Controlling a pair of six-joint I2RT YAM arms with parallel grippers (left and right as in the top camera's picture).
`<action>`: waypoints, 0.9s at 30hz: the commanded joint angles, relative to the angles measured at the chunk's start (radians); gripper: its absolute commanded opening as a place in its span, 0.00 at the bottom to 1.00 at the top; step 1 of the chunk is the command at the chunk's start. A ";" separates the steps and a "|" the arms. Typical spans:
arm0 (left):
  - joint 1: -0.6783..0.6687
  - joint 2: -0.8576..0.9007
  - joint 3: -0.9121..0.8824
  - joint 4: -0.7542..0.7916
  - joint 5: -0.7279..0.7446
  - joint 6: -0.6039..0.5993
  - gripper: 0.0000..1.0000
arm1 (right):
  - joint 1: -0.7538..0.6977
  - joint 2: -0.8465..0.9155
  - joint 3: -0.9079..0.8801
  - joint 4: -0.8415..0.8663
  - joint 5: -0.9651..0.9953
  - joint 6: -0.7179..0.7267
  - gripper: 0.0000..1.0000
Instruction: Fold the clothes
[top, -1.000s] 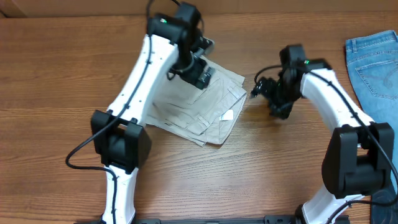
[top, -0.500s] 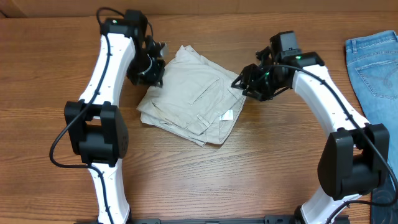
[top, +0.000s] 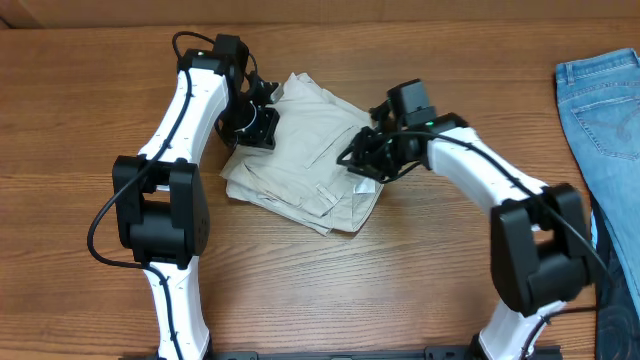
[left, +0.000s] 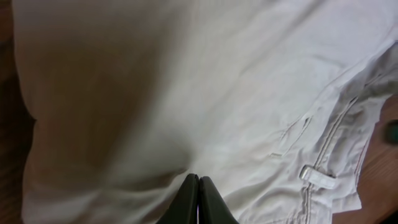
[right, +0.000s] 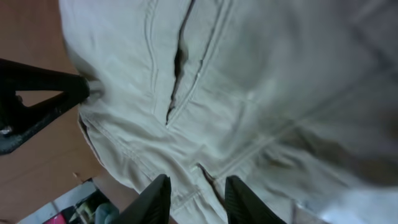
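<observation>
The clothes are a pair of beige shorts (top: 310, 165) lying folded on the wooden table (top: 400, 280). My left gripper (top: 266, 127) is at their left edge. In the left wrist view its fingers are shut together (left: 198, 180), tips down on the pale cloth (left: 217, 93), with nothing visible between them. My right gripper (top: 358, 160) is over the shorts' right edge. Its two fingers stand a short way apart (right: 198, 186), either side of a seam ridge in the cloth (right: 261, 81). The left gripper (right: 84, 87) also shows in the right wrist view, touching the far edge of the cloth.
Blue jeans (top: 605, 90) lie at the table's right edge. A belt loop (left: 317, 177) and a pocket slit (right: 180, 62) show on the shorts. Bare wood surrounds the shorts on all sides.
My left gripper has swung from over the shorts to their left edge and gone from wide open to shut. The right arm has moved left onto the shorts, its jaws narrowing.
</observation>
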 joint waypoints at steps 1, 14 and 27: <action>-0.006 -0.011 -0.013 0.009 0.033 0.027 0.04 | 0.010 0.086 -0.018 0.029 -0.084 0.047 0.30; 0.028 -0.011 -0.196 0.123 -0.022 0.042 0.04 | -0.059 0.206 -0.017 -0.051 -0.075 0.056 0.26; 0.100 -0.014 0.008 0.000 0.023 0.057 0.04 | -0.105 0.158 0.130 -0.239 -0.049 -0.098 0.28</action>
